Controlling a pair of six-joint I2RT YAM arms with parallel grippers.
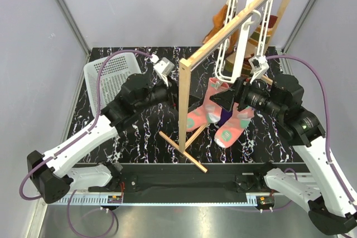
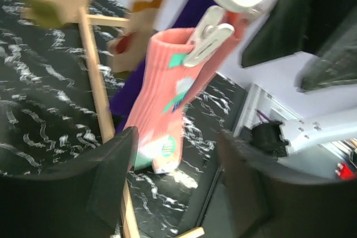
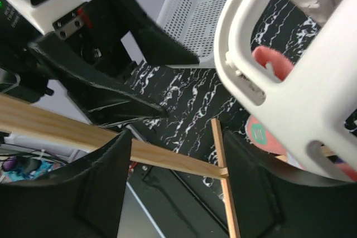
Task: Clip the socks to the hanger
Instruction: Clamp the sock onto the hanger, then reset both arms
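Note:
The white hanger (image 1: pixel 241 26) hangs by its hook from the wooden rail. Two pink socks (image 1: pixel 207 106) (image 1: pixel 233 127) dangle under it over the black tabletop. A white clip (image 2: pixel 207 40) bites the cuff of the pink sock (image 2: pixel 164 101) in the left wrist view. A striped tan sock (image 1: pixel 261 33) hangs on the hanger's far side. My left gripper (image 1: pixel 177 94) (image 2: pixel 175 176) is open just left of the pink socks, holding nothing. The open right gripper (image 1: pixel 226 100) (image 3: pixel 175 182) sits to their right, below the hanger frame (image 3: pixel 279 71), also holding nothing.
The light wooden rail stand (image 1: pixel 184 110) rises between the arms, its foot bar (image 1: pixel 182 151) lying near the front edge. A white perforated basket (image 1: pixel 111 73) stands at the back left. A purple cloth (image 2: pixel 134 90) hangs behind the pink sock.

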